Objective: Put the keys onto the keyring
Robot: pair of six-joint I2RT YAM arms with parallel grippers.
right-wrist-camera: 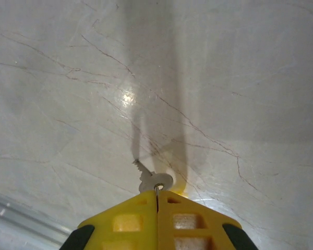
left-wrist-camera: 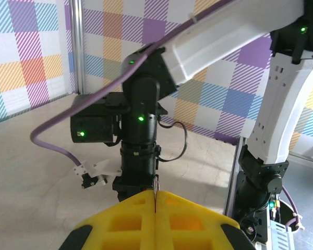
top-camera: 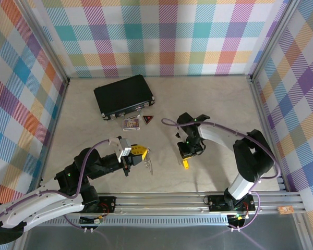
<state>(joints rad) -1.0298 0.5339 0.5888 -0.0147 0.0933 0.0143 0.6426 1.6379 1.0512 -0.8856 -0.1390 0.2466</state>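
Right wrist view shows the right gripper [right-wrist-camera: 156, 199] clamped on a key [right-wrist-camera: 152, 180], blade jutting past its tips, while top external shows the left gripper [top-camera: 140, 152] pinching the keyring [top-camera: 149, 165].

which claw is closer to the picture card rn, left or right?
Left. The left claw sits just below the picture card in the top view, toward the arm bases. The right claw is farther off, down and to the card's right.

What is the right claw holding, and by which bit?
The right gripper holds a silver key, pinched by its round head; the blade sticks out.
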